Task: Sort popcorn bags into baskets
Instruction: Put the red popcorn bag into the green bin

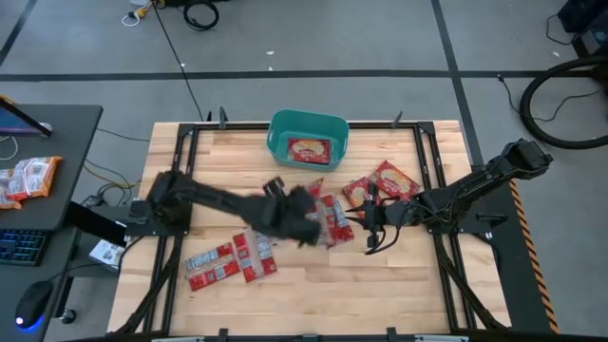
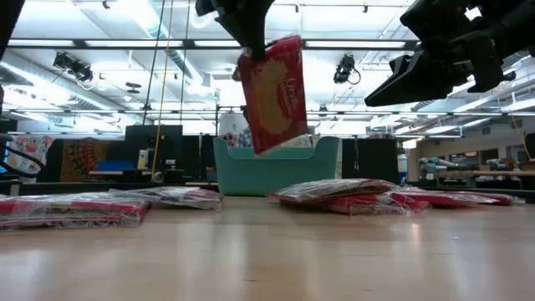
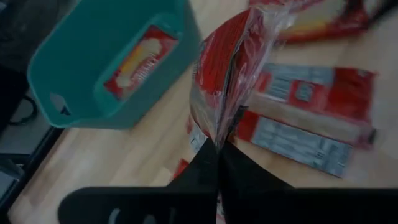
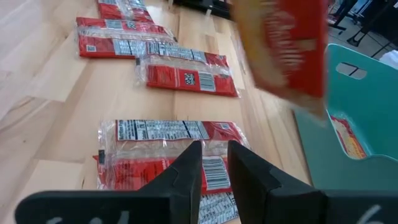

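The left gripper point(image 2: 251, 38) is clamped on one edge of a popcorn bag point(image 2: 272, 92), which hangs clear above mid-table, short of the teal basket point(image 1: 306, 133) at the far edge. Held by so thin a pinch, the dangling bag could swing or slip, or catch the near rim. The right gripper point(image 4: 214, 158), fingers slightly parted and empty, hovers over loose bags point(image 4: 168, 149) toward the right edge, crowding the centre; the basket's approach looks open.

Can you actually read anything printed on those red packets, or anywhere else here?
None can be read for sure.
Held bag in the left gripper: pale script, blurred.
Bag in the basket: print too small.
Flat bags on the table: barcodes and white panels of small print, unreadable.
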Tool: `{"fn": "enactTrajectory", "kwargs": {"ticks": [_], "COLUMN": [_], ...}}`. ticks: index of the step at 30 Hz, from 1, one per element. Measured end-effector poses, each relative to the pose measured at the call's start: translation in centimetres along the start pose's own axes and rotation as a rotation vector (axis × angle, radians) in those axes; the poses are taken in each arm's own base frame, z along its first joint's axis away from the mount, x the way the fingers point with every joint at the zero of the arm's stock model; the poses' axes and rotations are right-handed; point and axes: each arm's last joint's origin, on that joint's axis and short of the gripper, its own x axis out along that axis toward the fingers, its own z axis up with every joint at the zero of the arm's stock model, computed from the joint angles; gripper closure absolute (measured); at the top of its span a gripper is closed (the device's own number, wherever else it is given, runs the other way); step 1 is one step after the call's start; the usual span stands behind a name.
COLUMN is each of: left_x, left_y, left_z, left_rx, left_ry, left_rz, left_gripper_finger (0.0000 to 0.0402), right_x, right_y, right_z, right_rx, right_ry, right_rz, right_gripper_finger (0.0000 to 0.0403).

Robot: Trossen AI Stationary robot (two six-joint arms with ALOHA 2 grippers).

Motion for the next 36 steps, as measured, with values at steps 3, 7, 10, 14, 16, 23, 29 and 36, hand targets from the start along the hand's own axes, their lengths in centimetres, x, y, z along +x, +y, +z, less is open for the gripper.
{"fn": "enactTrajectory", "kwargs": {"ticks": [3,7,10,14,16,23,29,36], "left_x": [0.8,2.5,4.2,6.8,8.4,14.2,18.1,21.2], "left_y": [2.6,6.3,9.0,12.8,14.6,18.8,20.1,19.6], "left_z": [1.9,4.5,6.4,8.3,9.0,10.1,9.8,8.9], "left_rx": [-0.030,-0.096,-0.158,-0.250,-0.310,-0.579,-0.735,-0.831], "left_ry": [0.009,0.015,-0.009,-0.031,-0.034,0.009,0.104,0.206], "left_rz": [-0.026,-0.094,-0.135,-0.158,-0.169,-0.298,-0.386,-0.396], "left_gripper_finger": [0.0401,0.0400,0.0399,0.0398,0.0398,0.0397,0.0396,0.0395], "right_x": [0.0,0.0,0.0,0.0,0.0,0.0,-0.2,-0.4], "right_y": [0.0,0.0,0.0,0.0,0.1,0.2,0.6,1.0], "right_z": [0.0,0.0,0.0,0.0,0.0,-0.3,-0.4,-0.3], "right_rx": [0.000,-0.003,-0.003,-0.003,-0.001,0.005,-0.002,-0.011], "right_ry": [0.000,-0.001,0.000,-0.001,0.002,0.022,0.033,0.025], "right_rz": [0.001,0.003,0.004,0.006,0.020,0.055,0.069,0.088], "right_gripper_finger": [0.0321,0.0321,0.0321,0.0321,0.0321,0.0321,0.0321,0.0321]}}
